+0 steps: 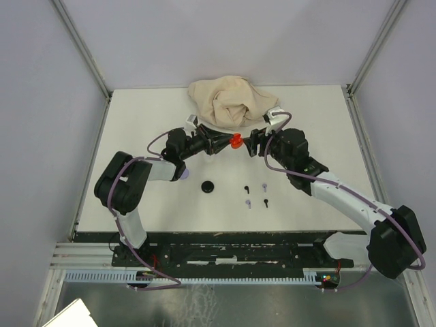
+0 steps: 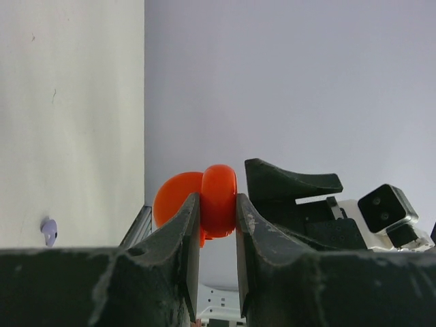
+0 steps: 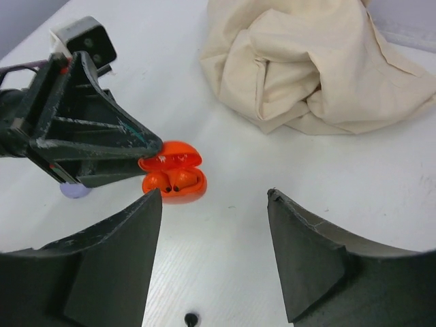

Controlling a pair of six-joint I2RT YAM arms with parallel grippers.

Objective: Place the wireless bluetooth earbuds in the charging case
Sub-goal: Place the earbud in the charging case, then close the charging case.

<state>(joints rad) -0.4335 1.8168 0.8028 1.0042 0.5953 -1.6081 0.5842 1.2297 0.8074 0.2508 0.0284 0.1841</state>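
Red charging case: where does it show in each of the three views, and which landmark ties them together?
Top external: red charging case just above picture centre.
Left wrist: centre, clamped between the fingers.
Right wrist: left of centre, lid open.
Shared landmark: the left gripper holding it.

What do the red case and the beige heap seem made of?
Red case: likely hard moulded plastic, fairly glossy; smooth rounded shell with a slight sheen. Beige heap: fabric, possibly cotton, matte; soft crumpled folds, no shine.
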